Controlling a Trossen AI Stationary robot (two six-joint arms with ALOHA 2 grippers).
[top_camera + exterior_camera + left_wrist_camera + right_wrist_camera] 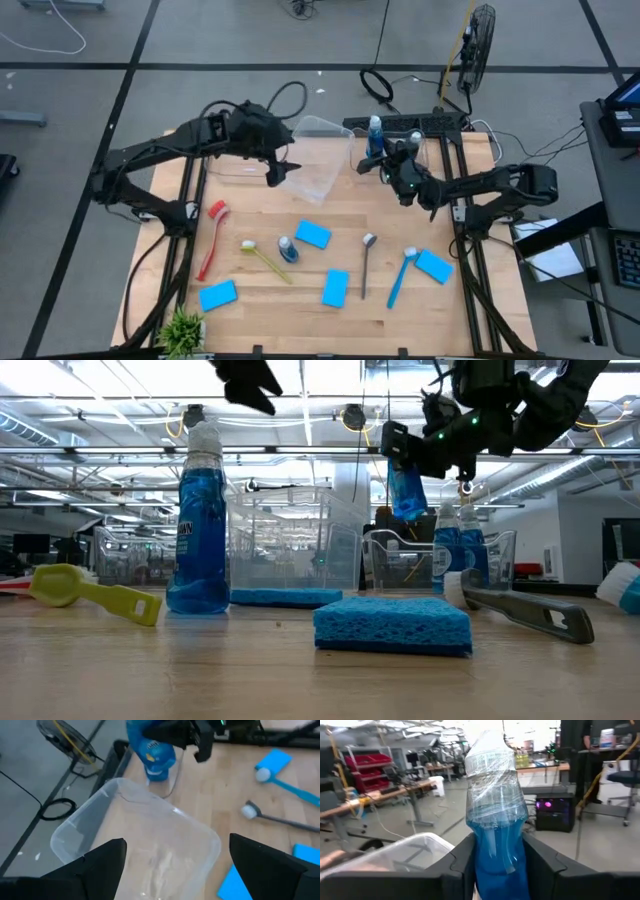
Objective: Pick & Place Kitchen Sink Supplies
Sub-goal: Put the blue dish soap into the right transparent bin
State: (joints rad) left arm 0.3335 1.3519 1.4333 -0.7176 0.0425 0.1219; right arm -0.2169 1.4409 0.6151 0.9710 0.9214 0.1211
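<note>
Step in hand: transport of one blue bottle [496, 825] to a bin. The right claw [404, 178] is clenched on this bottle, fingers pressed against both sides of its body, and holds it aloft off the bench [270, 300]. Just beside this claw, on its far side, stands a small clear bin [440, 560] already containing bottles.

The left claw [277, 172] is released, fingers spread wide, hovering over a larger clear bin [135, 840] that looks empty.

Outstanding items lie on the bench, well apart from both claws: another bottle [288, 249], sponges [313, 234], the red brush [212, 236], yellow brush [264, 259], blue brush [400, 276] and grey brush [367, 262].

Judgement: the next move calls for centring the held bottle over a bin opening, lowering it upright clear of the rim, then releasing.
</note>
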